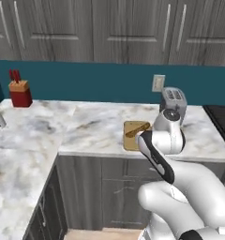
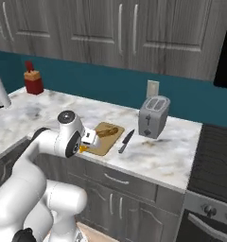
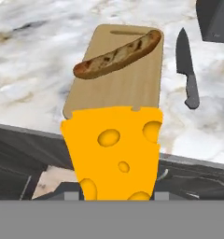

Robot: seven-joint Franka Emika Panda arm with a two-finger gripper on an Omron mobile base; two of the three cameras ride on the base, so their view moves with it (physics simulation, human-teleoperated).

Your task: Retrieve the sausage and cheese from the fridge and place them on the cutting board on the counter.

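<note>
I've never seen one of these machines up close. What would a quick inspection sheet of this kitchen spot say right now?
Surface: white-and-grey marble counter over dark grey cabinets.
Job's things: sausage lies diagonally on the cutting board. Cheese is in the end effector, at the board's near end, not yet set down. Fridge: nothing seen.
Clutter: knife on the counter beside the board, apart from it; toaster behind it; red knife block by the wall.
End effector: near the counter's front edge, shut on the cheese.
Cables: nothing seen.
Surroundings: teal backsplash with a wall outlet, grey upper cabinets, stove to the right.
</note>
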